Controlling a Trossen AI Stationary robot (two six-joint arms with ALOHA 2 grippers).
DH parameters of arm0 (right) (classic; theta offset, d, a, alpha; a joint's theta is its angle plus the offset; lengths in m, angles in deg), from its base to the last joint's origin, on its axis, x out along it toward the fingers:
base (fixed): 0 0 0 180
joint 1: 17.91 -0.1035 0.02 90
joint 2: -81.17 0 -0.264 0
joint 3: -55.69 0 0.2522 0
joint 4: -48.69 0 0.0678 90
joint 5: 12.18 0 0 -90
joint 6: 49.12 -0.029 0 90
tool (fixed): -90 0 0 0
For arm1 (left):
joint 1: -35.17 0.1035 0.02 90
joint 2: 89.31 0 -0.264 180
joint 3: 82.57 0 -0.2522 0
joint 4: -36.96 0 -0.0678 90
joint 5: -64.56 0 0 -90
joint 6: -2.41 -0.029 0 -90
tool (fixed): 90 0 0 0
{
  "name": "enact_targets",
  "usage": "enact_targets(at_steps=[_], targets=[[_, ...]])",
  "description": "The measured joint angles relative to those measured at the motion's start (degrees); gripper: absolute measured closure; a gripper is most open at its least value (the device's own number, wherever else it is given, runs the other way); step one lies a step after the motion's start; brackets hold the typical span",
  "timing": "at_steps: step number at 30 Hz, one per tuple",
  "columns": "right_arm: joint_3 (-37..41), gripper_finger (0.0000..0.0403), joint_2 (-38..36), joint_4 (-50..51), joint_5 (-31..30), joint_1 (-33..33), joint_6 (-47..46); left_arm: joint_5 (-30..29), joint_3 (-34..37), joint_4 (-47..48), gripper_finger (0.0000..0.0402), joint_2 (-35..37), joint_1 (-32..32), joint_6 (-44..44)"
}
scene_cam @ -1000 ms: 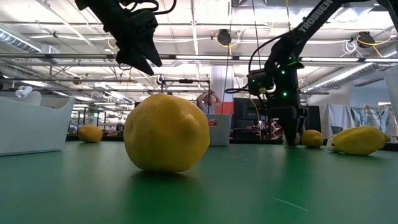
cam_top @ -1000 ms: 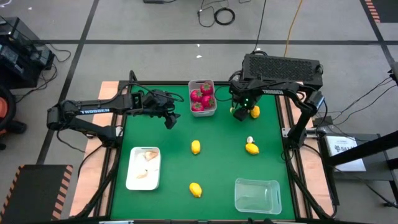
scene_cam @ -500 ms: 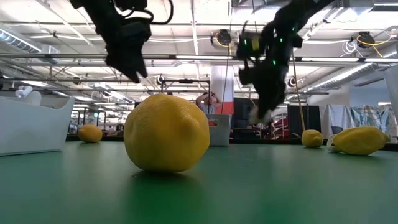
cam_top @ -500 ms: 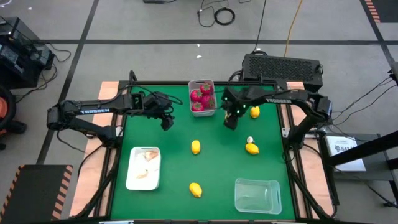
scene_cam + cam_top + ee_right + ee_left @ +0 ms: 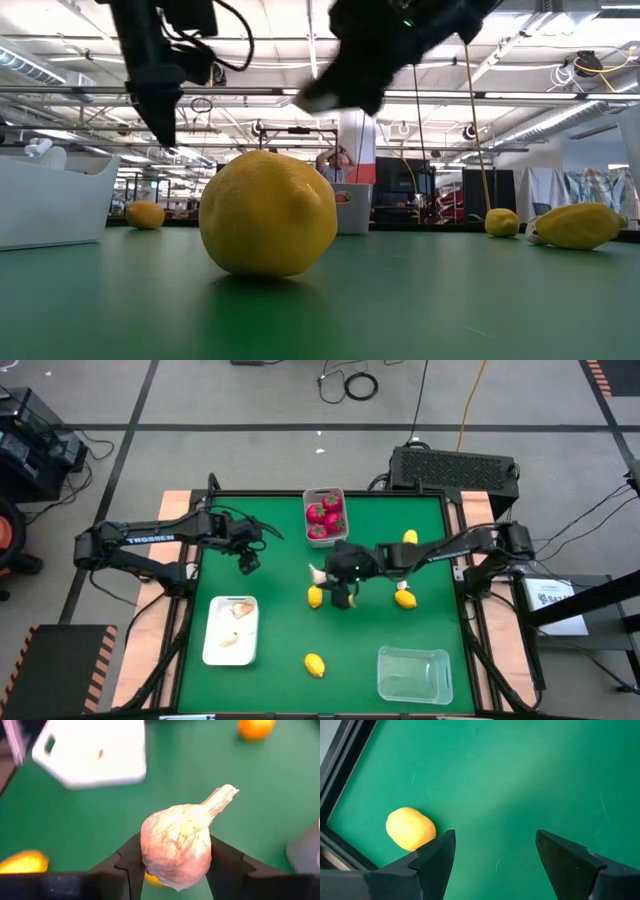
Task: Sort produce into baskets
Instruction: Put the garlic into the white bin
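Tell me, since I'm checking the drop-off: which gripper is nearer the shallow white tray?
Left. The left gripper hovers open just beyond the shallow white tray; the right gripper, shut on a whitish-beige garlic bulb, is mid-table, farther off.

We see our left gripper [image 5: 492,851] with its two dark fingers [image 5: 436,857] spread wide over the green table [image 5: 530,775], a yellow lemon [image 5: 410,828] just beside one finger.

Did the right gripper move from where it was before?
Yes. The right gripper, shut on a garlic, went from beside the red-filled bin out toward the table's middle, by a lemon.
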Motion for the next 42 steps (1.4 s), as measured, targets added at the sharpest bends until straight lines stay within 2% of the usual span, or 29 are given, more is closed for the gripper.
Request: enact_targets(at_steps=[3, 7, 12, 17, 24, 27, 32, 36, 42], targets=[[-1.0, 0.0243, 2.7, -9.4, -0.5, -1.9, -3.2, 1.1, 2.6, 0.2, 0.0119, 4.4, -1.0, -2.2], [-6.4, 0.0243, 9.4, -13.2, -1.0, -4.4, -6.9, 1.1, 7.5, 0.1, 0.0119, 12.6, -2.7, -2.1], [-19.4, 0.0243, 20.6, -13.4, -1.4, -6.1, -7.3, 1.8, 12.6, 0.2, 0.0119, 22.1, -4.0, 0.4], [-34.3, 0.0243, 32.1, -13.3, -1.3, -7.0, -7.2, 2.0, 14.4, 0.8, 0.0119, 27.9, -4.0, 3.7], [-50.6, 0.0243, 45.0, -13.4, -0.9, -7.0, -6.3, 2.0, 14.4, 0.6, 0.0119, 30.9, -4.0, 3.3], [-56.8, 0.0243, 50.2, -14.7, 2.0, -6.9, -6.3, 2.0, 14.4, 0.5, 0.0119, 31.2, -4.0, 2.2], [-64.2, 0.0238, 56.5, -14.7, 3.4, -7.4, -8.1, 1.5, 14.4, 0.5, 0.0119, 31.2, -4.0, 2.2], [-65.5, 0.0205, 57.3, -14.7, 1.7, -8.0, -7.8, 1.5, 14.4, 0.5, 0.0119, 31.2, -4.0, 2.2], [-65.5, 0.0130, 57.3, -14.6, 0.2, -8.2, -7.7, 1.5, 14.4, 0.5, 0.0119, 31.2, -4.0, 2.2]])
